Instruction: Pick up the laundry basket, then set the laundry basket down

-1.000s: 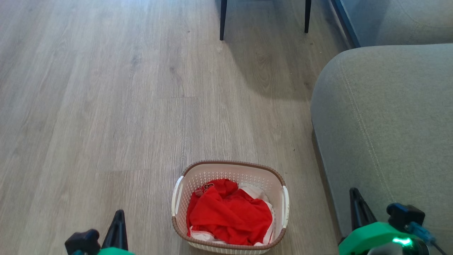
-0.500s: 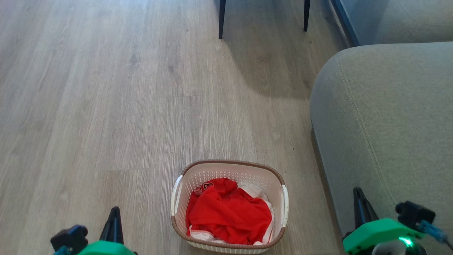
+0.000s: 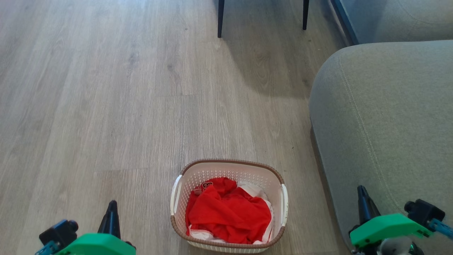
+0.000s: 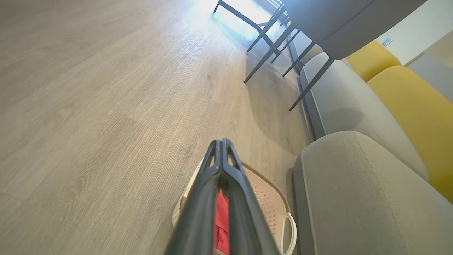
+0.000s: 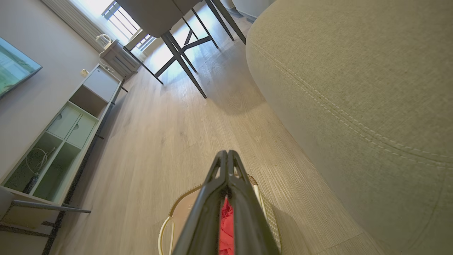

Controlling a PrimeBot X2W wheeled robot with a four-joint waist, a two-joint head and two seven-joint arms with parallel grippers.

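Note:
The laundry basket stands on the wood floor at the bottom centre of the head view, cream-white with a brown rim and white side handles, holding red and white clothes. My left gripper hangs shut at the lower left, well left of the basket and apart from it. Off to the basket's right, my right gripper is shut, beside the sofa. In the left wrist view the shut fingers point over the basket. The right wrist view has its shut fingers above the basket.
A grey sofa arm fills the right side, close to the basket. Two dark chair legs stand on the floor at the top. A shelf unit lines the wall in the right wrist view. Yellow cushions sit on the sofa.
Both grippers have drifted outward and higher in the head view, the left toward the left edge, the right toward the right. The basket stays in place on the floor.

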